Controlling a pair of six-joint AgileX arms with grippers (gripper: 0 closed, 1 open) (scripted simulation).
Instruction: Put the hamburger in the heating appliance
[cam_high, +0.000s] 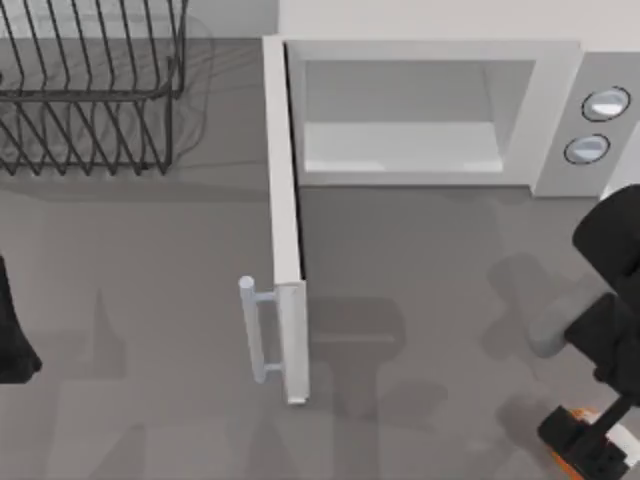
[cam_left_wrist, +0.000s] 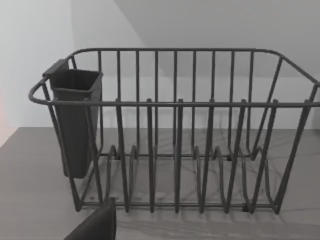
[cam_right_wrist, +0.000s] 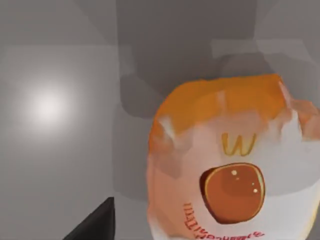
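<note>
The right gripper (cam_high: 590, 440) sits at the table's near right corner in the top view, black fingers down around the hamburger (cam_high: 578, 415), of which a strip of orange and white peeks out beside them. In the right wrist view the hamburger (cam_right_wrist: 235, 165) looms close, orange on top, white below, with a yellow "W" and a dark orange-red round patch; one dark fingertip (cam_right_wrist: 97, 222) shows at the frame's edge. Whether the fingers actually clamp the hamburger cannot be told.

Farther out, the microwave (cam_high: 560, 110) stands along the back of the table (cam_high: 150, 300) toward the right. Its door (cam_high: 285, 220) is swung wide open, edge-on toward the front, with the grey bar handle (cam_high: 255, 330) on its left face. The white cavity (cam_high: 400, 120) lies open, and two round silvery knobs (cam_high: 600, 125) sit on the panel at right.

The left arm (cam_high: 12, 330) is parked at the table's left edge. Its wrist view faces the black wire rack (cam_left_wrist: 175, 130), which carries a dark cup (cam_left_wrist: 75, 120) on one end; the rack (cam_high: 90, 80) stands at the back left.
</note>
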